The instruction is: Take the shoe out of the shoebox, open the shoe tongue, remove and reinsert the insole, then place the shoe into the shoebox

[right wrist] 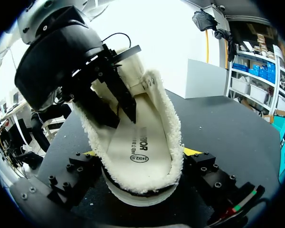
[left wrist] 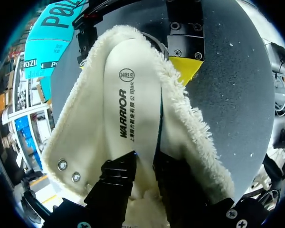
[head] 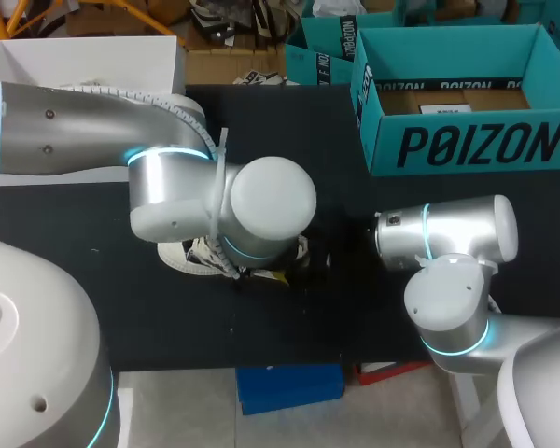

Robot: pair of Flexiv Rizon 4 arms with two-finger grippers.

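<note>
A cream, fleecy shoe [right wrist: 167, 118] holds a smooth off-white insole [left wrist: 133, 95] with black print. The table [head: 289, 121] is black, flecked with pale specks. The shoebox [head: 467, 140] is teal with black lettering and a brown floor. The left arm [head: 168, 187] and right arm [head: 448, 233] are silver with glowing blue rings. The right gripper [right wrist: 140, 159] is black with yellow tips, and the left gripper [left wrist: 145, 161] shows black.

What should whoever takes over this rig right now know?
Left gripper: seems shut on the insole at its end, inside the shoe.
Right gripper: shut on the shoe, holding it on the table.
Shoebox: empty, far right of the table.
Done: shoe out, opened wide.
Unclear: insole coming out or going back.
Left: seat insole, box the shoe.
</note>
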